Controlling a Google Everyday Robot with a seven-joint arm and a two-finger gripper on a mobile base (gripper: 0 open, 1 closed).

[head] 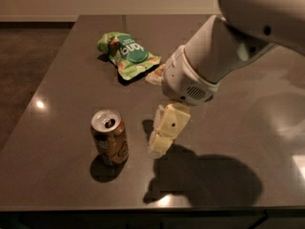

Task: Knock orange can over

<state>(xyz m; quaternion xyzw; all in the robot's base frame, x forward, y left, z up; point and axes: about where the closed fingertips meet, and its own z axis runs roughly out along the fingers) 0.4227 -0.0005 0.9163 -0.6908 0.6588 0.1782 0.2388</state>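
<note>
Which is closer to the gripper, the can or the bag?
The orange can, standing upright right beside the gripper; the green bag lies farther back.
</note>
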